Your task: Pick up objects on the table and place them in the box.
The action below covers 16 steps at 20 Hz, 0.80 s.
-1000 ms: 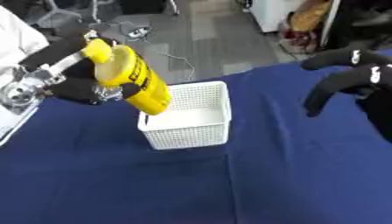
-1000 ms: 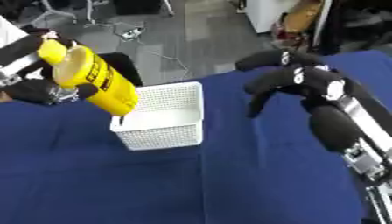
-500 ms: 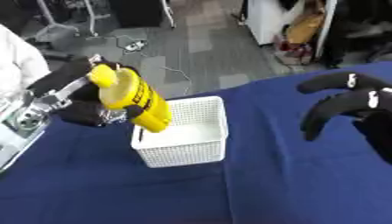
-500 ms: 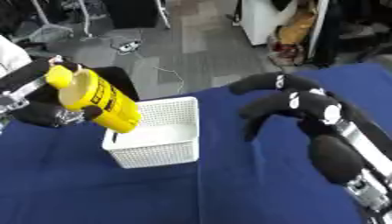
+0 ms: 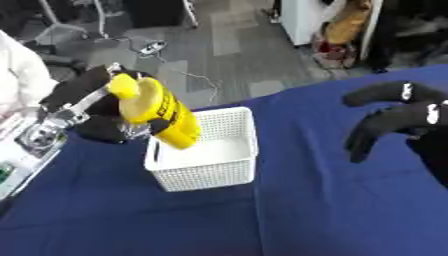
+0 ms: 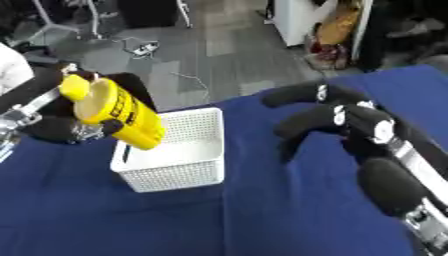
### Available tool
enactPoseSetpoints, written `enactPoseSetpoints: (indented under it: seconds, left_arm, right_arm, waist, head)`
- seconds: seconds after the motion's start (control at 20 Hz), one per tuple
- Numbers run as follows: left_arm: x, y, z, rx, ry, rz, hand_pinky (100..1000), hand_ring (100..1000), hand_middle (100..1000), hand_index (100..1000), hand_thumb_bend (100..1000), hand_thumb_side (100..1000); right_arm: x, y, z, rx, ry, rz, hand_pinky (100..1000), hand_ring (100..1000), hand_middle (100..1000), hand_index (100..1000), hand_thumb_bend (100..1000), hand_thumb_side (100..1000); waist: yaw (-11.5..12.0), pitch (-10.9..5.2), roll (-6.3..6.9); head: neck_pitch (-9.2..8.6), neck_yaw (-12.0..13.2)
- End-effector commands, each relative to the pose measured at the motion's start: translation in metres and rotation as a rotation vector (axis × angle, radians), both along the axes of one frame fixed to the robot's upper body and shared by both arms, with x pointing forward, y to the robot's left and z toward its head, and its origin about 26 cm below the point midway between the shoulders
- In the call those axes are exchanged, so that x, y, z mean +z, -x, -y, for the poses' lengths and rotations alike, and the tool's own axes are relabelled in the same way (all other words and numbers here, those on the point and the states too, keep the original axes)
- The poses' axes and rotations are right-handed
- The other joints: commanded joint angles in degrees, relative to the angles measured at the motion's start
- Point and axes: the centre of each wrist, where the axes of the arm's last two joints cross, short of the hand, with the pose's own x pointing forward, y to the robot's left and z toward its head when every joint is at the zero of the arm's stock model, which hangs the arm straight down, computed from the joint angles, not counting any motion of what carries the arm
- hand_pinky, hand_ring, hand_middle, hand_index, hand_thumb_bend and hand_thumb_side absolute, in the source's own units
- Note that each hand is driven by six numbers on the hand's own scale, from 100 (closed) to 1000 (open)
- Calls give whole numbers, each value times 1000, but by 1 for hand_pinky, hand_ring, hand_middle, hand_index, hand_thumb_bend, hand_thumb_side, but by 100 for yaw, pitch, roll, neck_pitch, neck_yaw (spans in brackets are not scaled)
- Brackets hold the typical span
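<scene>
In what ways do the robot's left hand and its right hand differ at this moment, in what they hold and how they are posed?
The left hand is curled round a yellow bottle, held tilted over the white basket; the right hand holds nothing. The left hand's fingers wrap the bottle, while the right hand's fingers are relaxed and spread, pointing sideways. The left hand is beside the basket; the right hand hangs apart over the blue tablecloth. Both are black.

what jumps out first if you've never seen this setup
The yellow bottle, tilted in the left hand with its lower end over the white basket at centre. Next, the black right hand, open above the blue table to the basket's right, holding nothing.
</scene>
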Motion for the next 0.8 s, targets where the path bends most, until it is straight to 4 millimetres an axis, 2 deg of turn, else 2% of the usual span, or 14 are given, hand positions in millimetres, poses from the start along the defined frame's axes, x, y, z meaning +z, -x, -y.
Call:
enactPoseSetpoints:
  seconds: [0.05,0.25,0.5,0.65,0.8]
  left_arm:
    - [14,2,-4,5,-4,64,114,440,505,564,100,845]
    - [12,0,-5,10,-28,55,309,620,697,696,120,942]
    - [11,-1,-6,15,-43,46,457,761,821,809,151,986]
    - [10,-2,-6,36,-69,33,514,799,868,849,206,921]
    - [10,-3,-5,56,-100,30,532,812,884,866,252,890]
  right_arm:
    - [8,4,-2,18,-4,34,578,519,824,764,342,1000]
    - [9,4,-2,18,-1,35,578,519,824,764,342,1000]
    - [9,4,-3,21,-2,36,577,519,823,764,341,1000]
    - [9,4,-3,22,0,37,577,519,823,764,341,1000]
    - [9,5,-3,22,1,38,577,519,823,764,340,1000]
  waist:
    - [-2,-85,-8]
    - [-8,-81,-6]
    - [-9,-93,2]
    - [-12,-96,7]
    - [-21,-93,9]
  head:
    - [-179,39]
    - [-263,36]
    - [-268,69]
    - [-276,78]
    - [-315,77]
